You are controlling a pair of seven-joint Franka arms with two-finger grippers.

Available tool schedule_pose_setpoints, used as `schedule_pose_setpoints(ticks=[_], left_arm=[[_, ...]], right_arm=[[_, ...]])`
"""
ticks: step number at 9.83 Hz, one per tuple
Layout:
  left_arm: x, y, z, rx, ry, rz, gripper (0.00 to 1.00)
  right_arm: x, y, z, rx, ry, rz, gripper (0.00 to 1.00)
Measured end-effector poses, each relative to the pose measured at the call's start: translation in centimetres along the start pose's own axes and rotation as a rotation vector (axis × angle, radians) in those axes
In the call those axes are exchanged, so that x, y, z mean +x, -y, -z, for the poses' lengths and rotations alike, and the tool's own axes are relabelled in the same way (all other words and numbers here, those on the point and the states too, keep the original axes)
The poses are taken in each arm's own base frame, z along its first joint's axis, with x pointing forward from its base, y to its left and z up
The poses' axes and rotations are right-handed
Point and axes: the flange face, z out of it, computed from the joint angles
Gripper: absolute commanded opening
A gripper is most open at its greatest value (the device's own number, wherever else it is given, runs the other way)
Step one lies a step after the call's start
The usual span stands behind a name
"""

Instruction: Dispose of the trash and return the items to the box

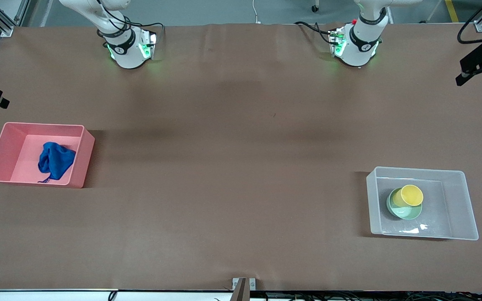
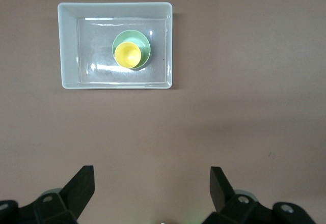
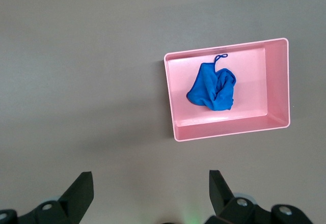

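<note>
The blue cloth bundle (image 1: pixel 55 161) lies in the pink bin (image 1: pixel 2 142) at the right arm's end of the table; it also shows in the right wrist view (image 3: pixel 213 88). The yellow cup (image 1: pixel 409 195) sits in the mint-green bowl (image 1: pixel 406 212) inside the clear tub (image 1: pixel 458 209) at the left arm's end; the left wrist view shows the cup (image 2: pixel 127 55), the bowl (image 2: pixel 143 42) and the tub (image 2: pixel 69 46). My left gripper (image 2: pixel 152 183) is open and empty, high over bare table. My right gripper (image 3: pixel 151 186) is open and empty, high over bare table. Both grippers show at the edges of the front view.
Both arm bases (image 1: pixel 128 46) (image 1: pixel 356 42) stand at the table edge farthest from the front camera. The pink bin shows in the right wrist view (image 3: pixel 277 124). Brown table (image 1: pixel 241 167) spreads between the bin and the tub. My black grippers hang over the table's ends.
</note>
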Motion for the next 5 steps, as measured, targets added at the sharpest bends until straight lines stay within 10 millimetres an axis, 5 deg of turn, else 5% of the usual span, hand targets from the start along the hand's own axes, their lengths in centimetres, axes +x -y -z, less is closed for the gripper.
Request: schedule_pose_setpoints(ticks=[5], left_arm=[[0.48,-1.22,-0.58,0.0,0.019,0.011,1.0]], right_arm=[[0.0,0.0,0.0,0.0,0.0,0.0,1.0]])
